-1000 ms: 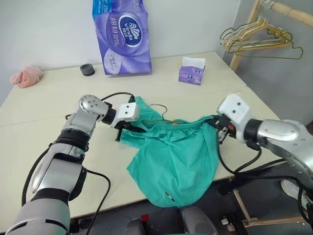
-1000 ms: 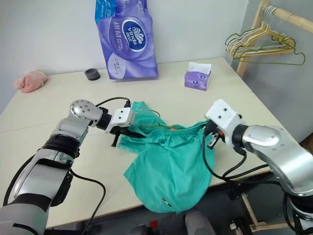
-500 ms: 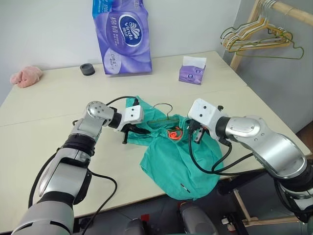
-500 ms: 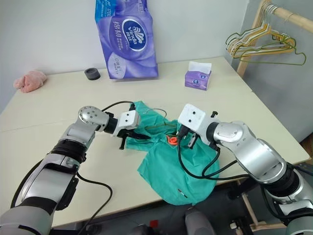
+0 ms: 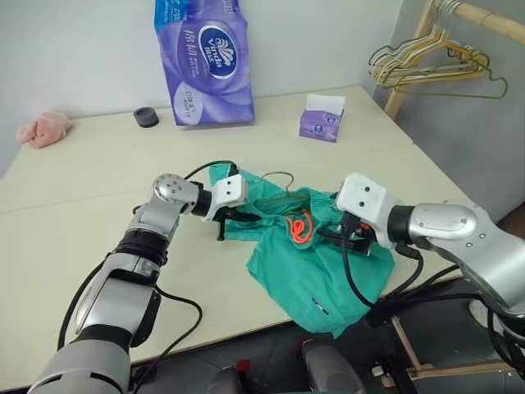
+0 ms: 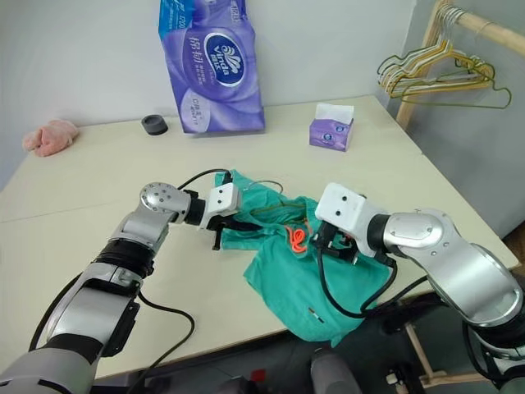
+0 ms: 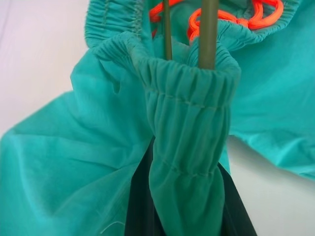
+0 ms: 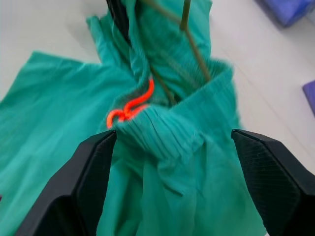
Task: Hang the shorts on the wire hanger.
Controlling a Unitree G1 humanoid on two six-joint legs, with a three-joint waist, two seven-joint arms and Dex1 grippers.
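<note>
- Head views: L gripper (image 5: pixel 223 223) clamped on the gathered waistband of the shorts (image 5: pixel 316 267), at the waistband's end nearest it. R gripper (image 5: pixel 354 238) at the opposite end of the waistband, fingers spread wide, cloth betw. them, not pinched.
- Shorts' waistband runs from L gripper across to R gripper; body hangs from it over the near edge of the table (image 5: pixel 82 189). Orange drawstring (image 5: pixel 298 227) sits betw. the two grippers, nearer R.
- Wire hanger (image 5: pixel 279 194) lies just beyond the grippers, long axis along the waistband, partly inside the cloth; hook points away from both grippers.
- L wrist view: fingers (image 7: pixel 140 206) shut on a bunched waistband fold; two hanger wires come out of the fold straight ahead, drawstring beyond.
- R wrist view: fingers (image 8: pixel 83 182) wide apart, waistband bunch and drawstring just ahead betw. them; hanger wire runs away past it. L gripper's dark tip (image 8: pixel 117 12) holds the far end.
</note>
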